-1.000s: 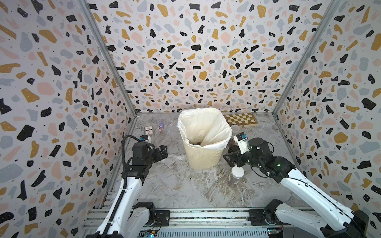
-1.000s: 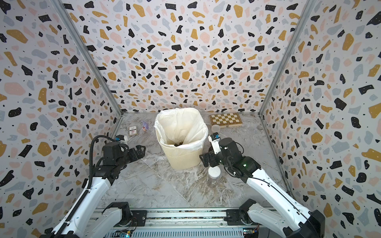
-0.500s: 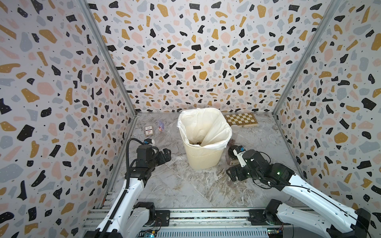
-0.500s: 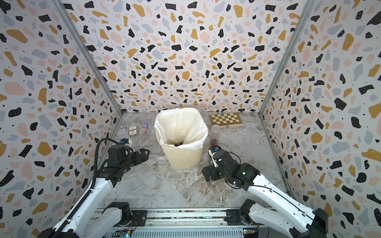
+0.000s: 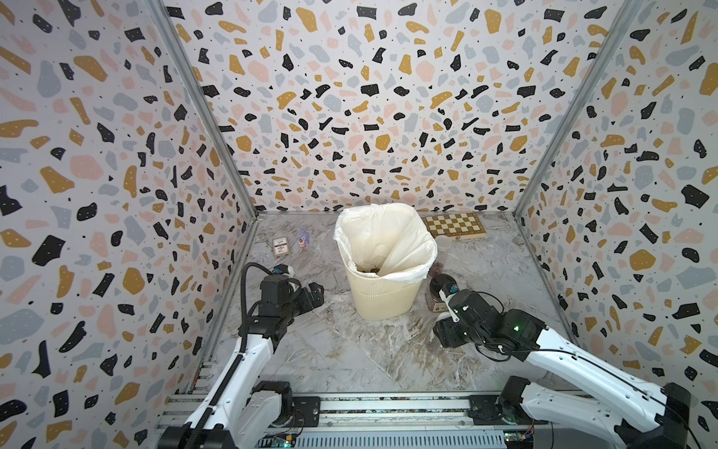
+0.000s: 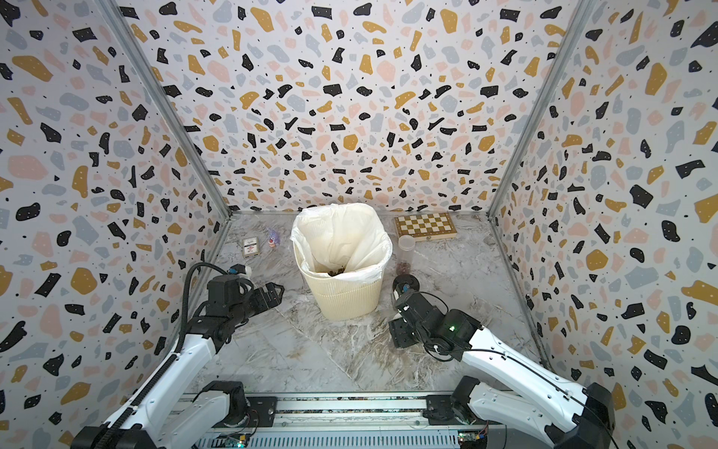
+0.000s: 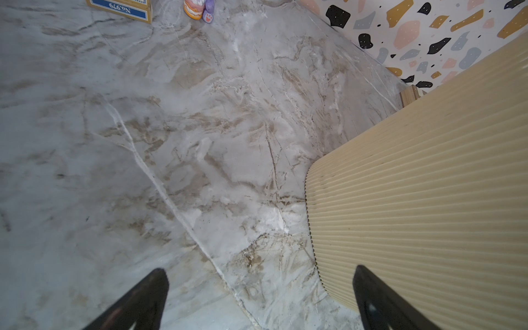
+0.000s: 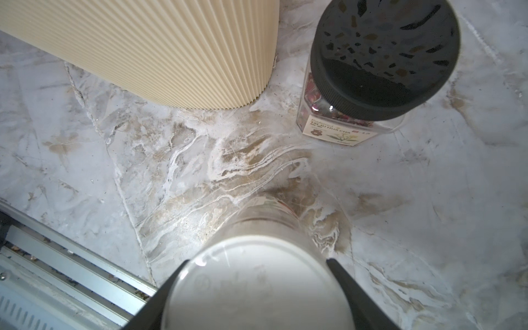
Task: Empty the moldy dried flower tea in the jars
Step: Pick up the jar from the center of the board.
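Right gripper [image 8: 255, 261] clamps a white-lidded jar [image 8: 265, 220] (toward the tabletop's front edge). Left gripper [image 7: 259, 269] hangs beside the bin [image 7: 428, 185], fingers apart.

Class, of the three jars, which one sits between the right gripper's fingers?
The white-lidded jar, flanked by the right gripper; the black-lidded jar stands free beside the bin, the clear-lidded jar near the chessboard.

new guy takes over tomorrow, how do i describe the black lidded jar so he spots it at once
Find the tall cream ribbed bin mid-table. Beside it on the right arm's side stands the black-lidded jar, clear, with pink dried buds and a flowered label. Only it has a black lid: the white-lidded jar is between the fingers of the right gripper, the clear-lidded jar farther back.
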### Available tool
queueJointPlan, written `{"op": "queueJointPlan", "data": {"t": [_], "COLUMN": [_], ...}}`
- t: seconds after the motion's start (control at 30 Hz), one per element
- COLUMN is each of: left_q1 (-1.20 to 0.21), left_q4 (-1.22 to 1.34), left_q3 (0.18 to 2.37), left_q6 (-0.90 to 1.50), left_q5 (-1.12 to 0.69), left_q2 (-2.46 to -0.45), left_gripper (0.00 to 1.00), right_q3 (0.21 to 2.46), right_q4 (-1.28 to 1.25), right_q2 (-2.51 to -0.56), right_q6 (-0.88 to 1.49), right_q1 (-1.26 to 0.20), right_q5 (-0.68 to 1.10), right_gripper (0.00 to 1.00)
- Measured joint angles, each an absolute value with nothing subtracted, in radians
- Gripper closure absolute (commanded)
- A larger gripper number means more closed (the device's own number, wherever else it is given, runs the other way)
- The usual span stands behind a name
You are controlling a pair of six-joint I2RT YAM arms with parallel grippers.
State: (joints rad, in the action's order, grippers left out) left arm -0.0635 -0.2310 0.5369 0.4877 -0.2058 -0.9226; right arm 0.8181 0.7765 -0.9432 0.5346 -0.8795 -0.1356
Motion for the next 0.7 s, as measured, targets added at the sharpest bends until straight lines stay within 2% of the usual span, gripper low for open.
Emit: {"op": "queueJointPlan", "data": {"t": [0.37, 0.7], "left_q1": [-0.105, -0.158], "left_q4": [-0.266, -0.344], "left_q3": [0.552, 0.592], "left_q6": [0.474, 0.466], "left_q5": [-0.286, -0.5], "left_q2": [-0.917, -0.807], "left_gripper": [0.01, 0.01], "right_q3": [0.818, 0.804], "right_q4": [0.724, 0.52], "right_q2": [-0.936, -0.929], "right_q6": [0.498, 0.37], "right_q1": [-0.867, -0.645], "right_q5": [-0.077, 0.265], "right_gripper": [0.37, 0.37]}}
